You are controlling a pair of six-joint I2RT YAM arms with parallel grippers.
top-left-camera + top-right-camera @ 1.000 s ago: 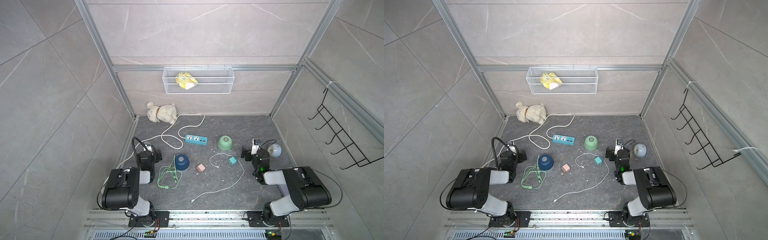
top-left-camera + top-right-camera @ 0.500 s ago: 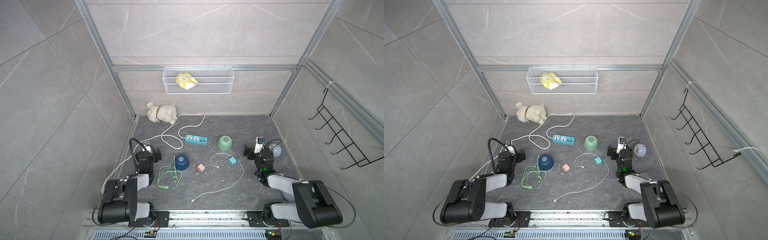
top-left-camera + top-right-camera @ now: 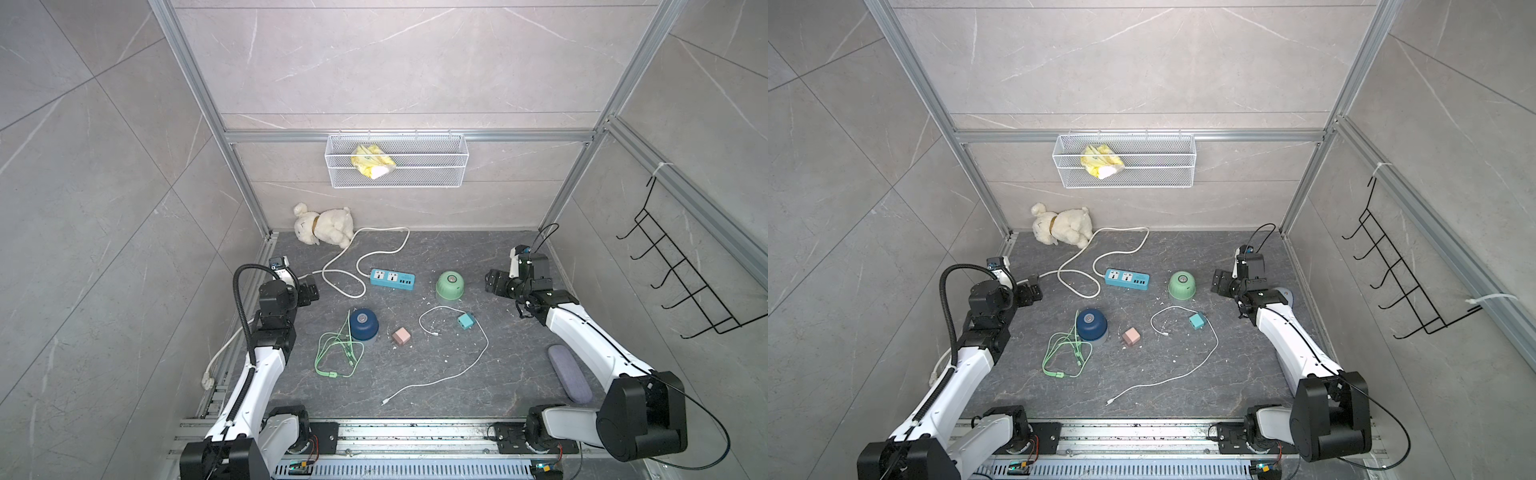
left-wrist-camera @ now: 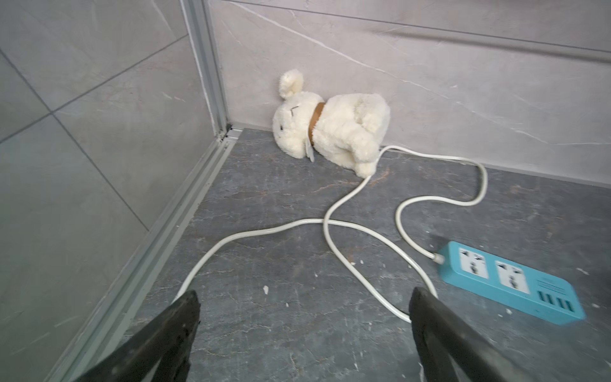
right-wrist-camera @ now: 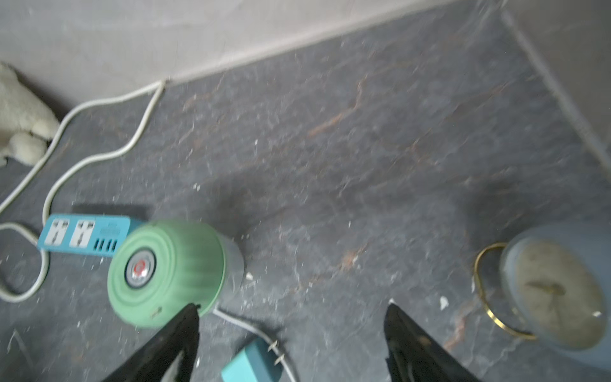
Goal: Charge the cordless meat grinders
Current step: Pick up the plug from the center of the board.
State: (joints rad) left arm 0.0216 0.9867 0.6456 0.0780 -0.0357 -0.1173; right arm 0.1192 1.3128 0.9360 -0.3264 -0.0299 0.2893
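Overhead view of a grey-walled cell with a dark surface (image 3: 498, 249). My two arms reach in from the near edge.

My right gripper (image 3: 494, 285) hangs at the right side, its jaws spread wide and holding nothing. The mint green grinder (image 3: 450, 285) stands upright just to its left, close but not touching, with its silver button facing up. It is a round dome, so it has no long side to line up with. In the right wrist view my open jaws frame bare surface, and the grinder sits beside one jaw, not between them. I judge my right arm the nearer one for it.

My left gripper (image 3: 308, 292) hovers at the far left, also wide open and empty, pointing toward a plush toy (image 3: 324, 226). The navy blue grinder (image 3: 363, 325) stands nearer and to the right of it, with a tangle of green cable (image 3: 336, 353) right beside it. My left arm is the closer one here.

A blue power strip (image 3: 392, 279) lies left of the mint green grinder and beyond the navy one. A teal charger plug (image 3: 466, 320) lies on the near side of the mint green grinder.

Compared with a second ago, both arms have unfolded and stretched out over the surface. Nothing lying on it has shifted. A grey-purple pouch (image 3: 569, 378) by my right arm now shows. The pale blue ball gadget (image 3: 1286, 294) is now mostly hidden behind my right wrist.
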